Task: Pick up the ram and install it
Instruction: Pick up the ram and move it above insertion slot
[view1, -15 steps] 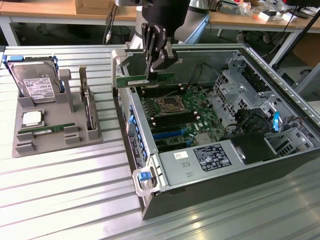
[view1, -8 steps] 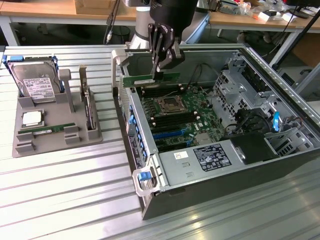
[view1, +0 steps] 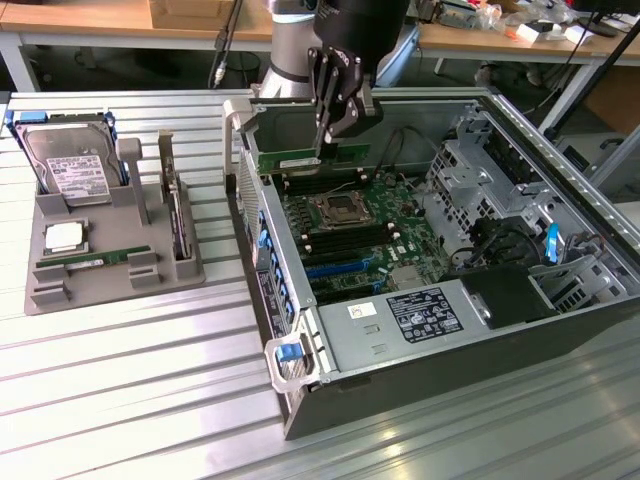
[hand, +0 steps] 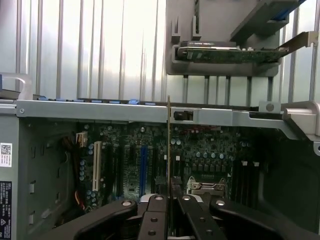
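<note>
Green ram w/ white label; end effector black; motherboard dark green w/ blue & black slots; desk silver, ribbed in parallel stripes; tray matte grey; hard drive silver w/ white label; chassis latch blue; PSU sticker black w/ white print.

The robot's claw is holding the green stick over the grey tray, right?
Not quite. The gripper is holding the ram over the open computer case, not over the grey tray. The exterior view shows it.
</note>
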